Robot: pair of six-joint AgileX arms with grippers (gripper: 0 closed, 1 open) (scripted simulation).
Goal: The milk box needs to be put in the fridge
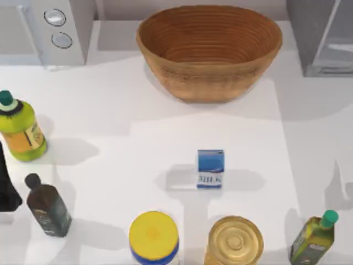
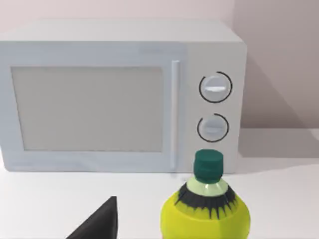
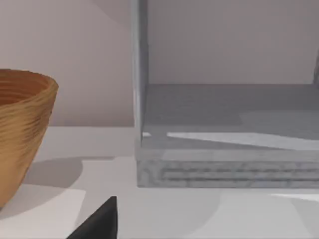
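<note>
The milk box (image 1: pixel 210 168), blue on top and white with "MILK" lettering below, stands upright near the middle of the table, with nothing touching it. The grey fridge (image 1: pixel 325 38) is at the back right corner. In the right wrist view the fridge (image 3: pixel 224 129) faces the camera and its grey inner floor shows. My left arm (image 1: pixel 5 187) is parked at the left edge of the table, far from the milk box. A dark tip of my left gripper (image 2: pixel 99 224) juts into the left wrist view. A similar dark tip of my right gripper (image 3: pixel 99 221) shows in the right wrist view.
A big wicker bowl (image 1: pixel 209 49) sits at back centre, left of the fridge. A light-grey microwave (image 1: pixel 55 27) is at back left. A yellow-green bottle (image 1: pixel 21 130) and a dark bottle (image 1: pixel 48 207) stand at left. Along the front stand a yellow-lidded jar (image 1: pixel 154 237), a gold-lidded jar (image 1: pixel 234 241) and a green bottle (image 1: pixel 314 237).
</note>
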